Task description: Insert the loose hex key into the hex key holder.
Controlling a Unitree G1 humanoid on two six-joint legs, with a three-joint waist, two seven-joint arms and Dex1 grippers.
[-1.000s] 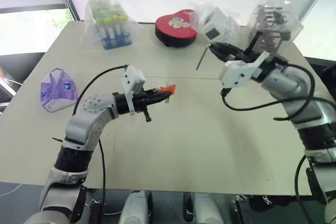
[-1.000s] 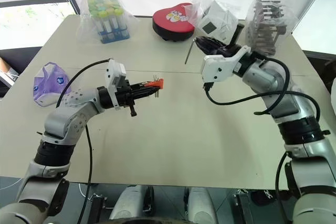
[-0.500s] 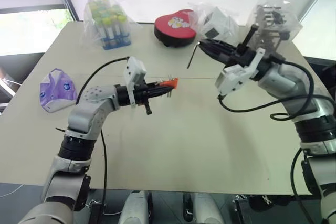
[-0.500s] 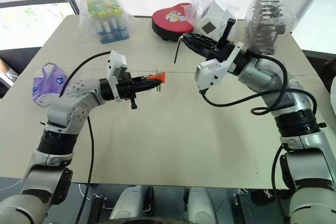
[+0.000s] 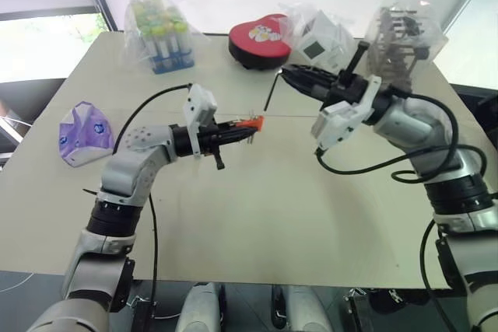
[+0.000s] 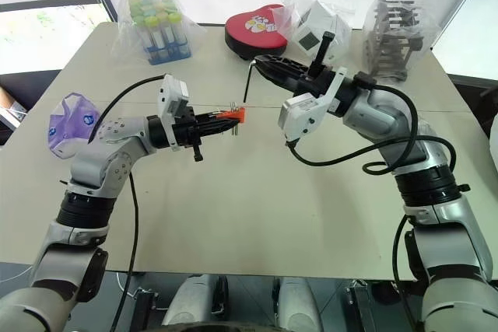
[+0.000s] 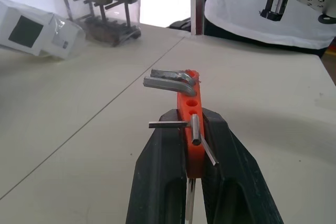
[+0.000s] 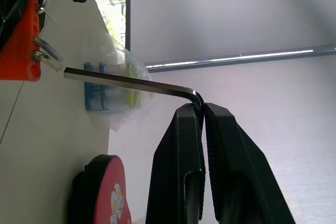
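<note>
A: What's the surface like?

B: A matte beige table (image 5: 257, 215), smooth, with one thin seam across it. Above it, the left gripper (image 5: 247, 131) has its ribbed black fingers (image 7: 157, 182) clamped on the small orange-red plastic hex key holder (image 7: 190, 129), whose thin grey metal prongs stick out.

A: And the other gripper?

B: The right gripper (image 6: 261, 65) pinches the bend of the thin L-shaped grey metal hex key (image 8: 131, 83); its long straight leg hangs just beside the holder's end.

A: Farther back?

B: A glossy red heart-shaped box (image 5: 261, 40), and crinkled clear bags holding capped tubes (image 5: 159, 30), a white cube (image 5: 320, 35) and a dark rack (image 5: 401, 33).
</note>
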